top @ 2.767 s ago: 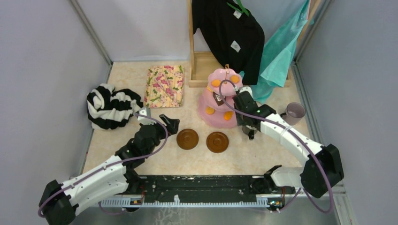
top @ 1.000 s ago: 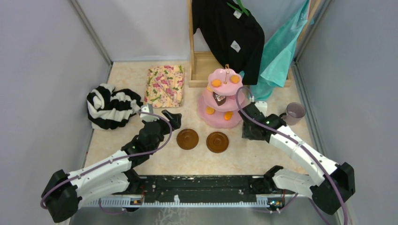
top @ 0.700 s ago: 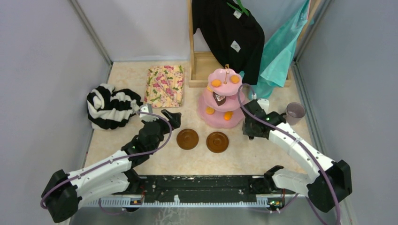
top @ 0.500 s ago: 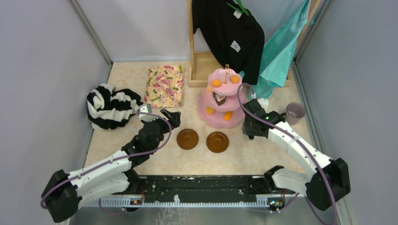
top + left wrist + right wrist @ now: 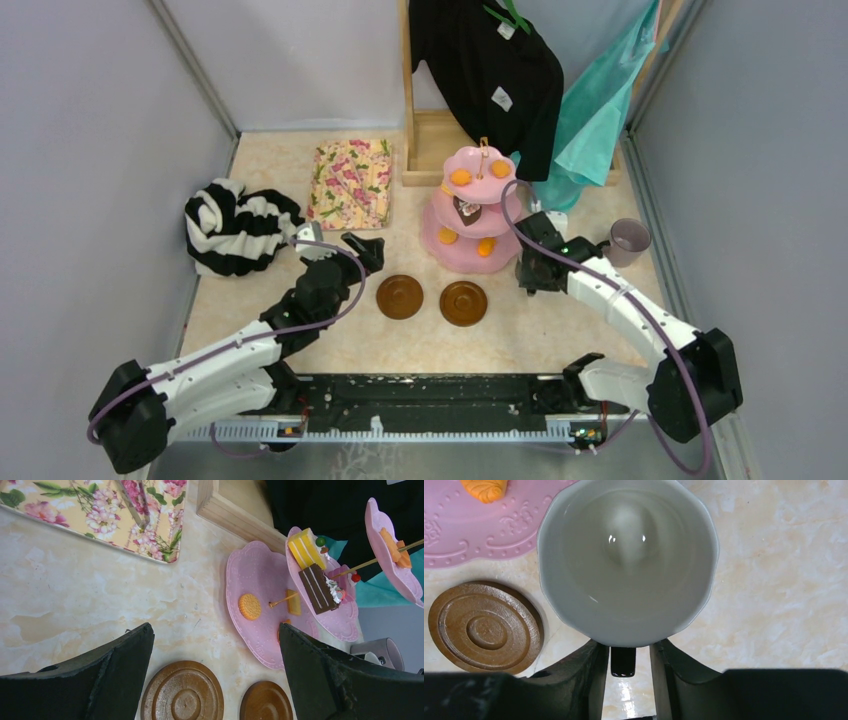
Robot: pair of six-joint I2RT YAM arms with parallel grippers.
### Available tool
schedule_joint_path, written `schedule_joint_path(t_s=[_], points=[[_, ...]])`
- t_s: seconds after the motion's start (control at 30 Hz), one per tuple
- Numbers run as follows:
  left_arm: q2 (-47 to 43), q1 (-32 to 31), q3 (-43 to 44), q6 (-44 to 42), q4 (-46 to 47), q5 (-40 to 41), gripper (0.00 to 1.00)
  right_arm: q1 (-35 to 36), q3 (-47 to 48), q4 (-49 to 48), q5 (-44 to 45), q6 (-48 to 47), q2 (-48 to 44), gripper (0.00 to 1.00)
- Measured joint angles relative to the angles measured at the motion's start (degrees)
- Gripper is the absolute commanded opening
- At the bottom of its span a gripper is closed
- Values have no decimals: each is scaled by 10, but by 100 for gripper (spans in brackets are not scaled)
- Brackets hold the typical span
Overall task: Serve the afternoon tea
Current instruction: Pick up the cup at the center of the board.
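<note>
Placement of glossy cream mug point(image 5: 626, 555): with right tool point(image 5: 626, 649) part-closed astride its dark handle, grip not discernible, centre it over the round brown saucer point(image 5: 484, 627) before you lower.

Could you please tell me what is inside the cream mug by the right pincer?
The cream mug looks empty: only its glossy pale inside with light reflections shows. Nothing covers the opening, though whatever lies beneath the mug is hidden by it.

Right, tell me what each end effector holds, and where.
Left end effector: open, nothing. Right end effector: jaws flank the mug at its near rim; whether it is gripped cannot be told.
</note>
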State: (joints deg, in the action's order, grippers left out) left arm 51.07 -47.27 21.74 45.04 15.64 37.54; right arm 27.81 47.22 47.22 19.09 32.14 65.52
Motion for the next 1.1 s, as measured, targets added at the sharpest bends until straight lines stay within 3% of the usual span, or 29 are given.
schedule_joint_path(t_s=[0.5, 1.1], points=[[-44, 0, -16, 4, -7, 17, 99, -1, -26, -32, -1, 16, -3, 0], [-50, 0, -19, 17, -20, 20, 99, 1, -25, 24, 2, 14, -68, 0]])
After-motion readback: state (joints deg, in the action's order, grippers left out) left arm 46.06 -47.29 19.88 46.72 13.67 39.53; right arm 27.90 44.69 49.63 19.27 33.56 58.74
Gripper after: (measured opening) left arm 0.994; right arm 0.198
